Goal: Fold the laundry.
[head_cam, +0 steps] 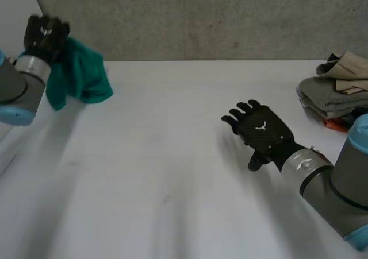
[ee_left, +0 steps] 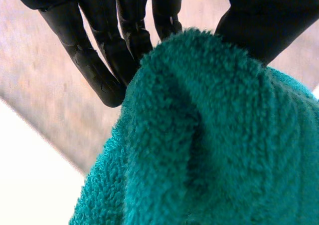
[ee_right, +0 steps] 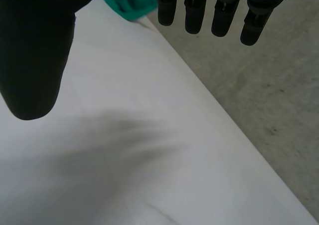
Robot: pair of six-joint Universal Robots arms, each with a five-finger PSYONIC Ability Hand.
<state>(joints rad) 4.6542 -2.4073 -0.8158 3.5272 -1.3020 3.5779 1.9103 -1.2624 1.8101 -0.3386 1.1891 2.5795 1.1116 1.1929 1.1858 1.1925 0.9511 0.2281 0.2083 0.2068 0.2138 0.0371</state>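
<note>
Folding looks barely begun: the left robot hand (head_cam: 46, 32) grips a bunched green towel (head_cam: 77, 75) above the far-left worktop (head_cam: 172, 155), the right robot hand (head_cam: 261, 130) hovers released, and a stack of clothes (head_cam: 336, 89) sits far right.

White tbl (head_cam: 172, 173) — grey concrete wall (head_cam: 201, 18) behind.

A teal terry towel (head_cam: 77, 75) (ee_left: 214, 135) (ee_right: 130, 0) is held up, bunched, over the far left corner of the white table (head_cam: 172, 155). It is pinched in the left hand (head_cam: 46, 32), with loose folds hanging down. At the table's right edge a pile of laundry (head_cam: 336, 92) is stacked: a crumpled beige cloth (head_cam: 348, 66) on a folded grey towel (head_cam: 330, 95), with an orange cloth (head_cam: 335, 123) beneath.
</note>
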